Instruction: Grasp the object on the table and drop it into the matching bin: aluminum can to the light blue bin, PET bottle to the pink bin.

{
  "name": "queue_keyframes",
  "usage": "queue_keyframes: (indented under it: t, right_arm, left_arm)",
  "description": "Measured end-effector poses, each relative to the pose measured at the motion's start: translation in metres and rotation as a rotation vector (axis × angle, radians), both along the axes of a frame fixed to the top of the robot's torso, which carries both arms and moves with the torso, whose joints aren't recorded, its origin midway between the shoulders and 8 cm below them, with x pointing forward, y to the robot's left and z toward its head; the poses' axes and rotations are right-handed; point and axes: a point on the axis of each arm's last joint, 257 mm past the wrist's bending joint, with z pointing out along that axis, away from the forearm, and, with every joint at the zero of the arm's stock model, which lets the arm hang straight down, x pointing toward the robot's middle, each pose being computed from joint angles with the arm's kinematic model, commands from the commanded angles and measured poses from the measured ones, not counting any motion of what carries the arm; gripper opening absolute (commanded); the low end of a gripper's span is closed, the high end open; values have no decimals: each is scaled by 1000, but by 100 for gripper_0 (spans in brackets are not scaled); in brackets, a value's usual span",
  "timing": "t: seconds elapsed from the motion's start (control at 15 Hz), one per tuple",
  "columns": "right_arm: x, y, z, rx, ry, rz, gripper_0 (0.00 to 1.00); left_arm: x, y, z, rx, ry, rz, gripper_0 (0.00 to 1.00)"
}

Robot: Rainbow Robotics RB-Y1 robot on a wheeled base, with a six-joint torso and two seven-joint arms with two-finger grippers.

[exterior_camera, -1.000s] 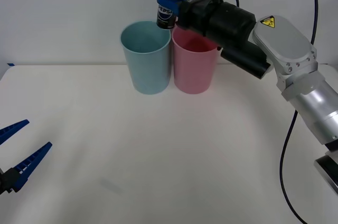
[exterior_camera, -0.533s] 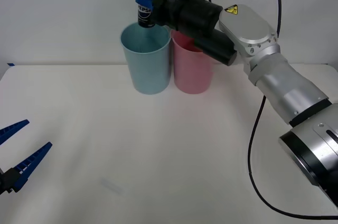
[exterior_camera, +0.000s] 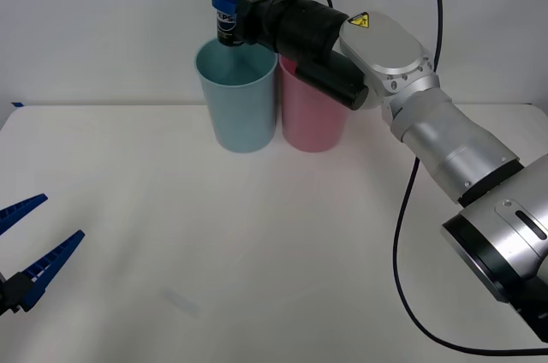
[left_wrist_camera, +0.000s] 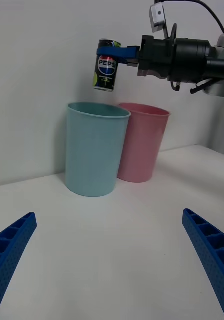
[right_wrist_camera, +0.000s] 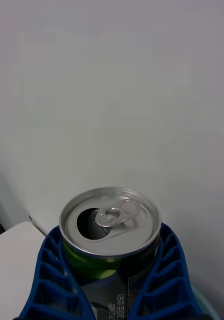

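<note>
Reaching across from the right, the right gripper point(exterior_camera: 229, 14) has its blue jaws clamped on the aluminum can point(exterior_camera: 229, 11), holding it upright in the air above the open mouth of the light blue bin point(exterior_camera: 237, 98), clear of the rim. In the right wrist view the can's silver top point(right_wrist_camera: 110, 220) shows its pull tab and opening, with a ribbed finger on either side. The pink bin point(exterior_camera: 313, 110) stands just beside the light blue one, on its right, both near the back of the white bench point(exterior_camera: 257, 252). The left gripper point(exterior_camera: 30, 252) waits well above the bench's near left corner, jaws spread wide apart.
</note>
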Motion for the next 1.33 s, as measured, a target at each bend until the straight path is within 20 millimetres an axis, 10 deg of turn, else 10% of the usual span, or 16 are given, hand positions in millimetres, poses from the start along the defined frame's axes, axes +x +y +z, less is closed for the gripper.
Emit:
queue_keyframes:
  t: [0.07, 0.13, 1.33]
  right_arm:
    - [0, 0, 1, -1, -2, -1, 97]
    - [0, 0, 2, -1, -5, -2, 100]
    - [-17, -38, -7, -16, -67, 7, 100]
  left_arm:
    - [0, 0, 0, 0, 0, 0, 100]
    - [0, 0, 0, 0, 0, 0, 100]
    - [0, 0, 0, 0, 0, 0, 100]
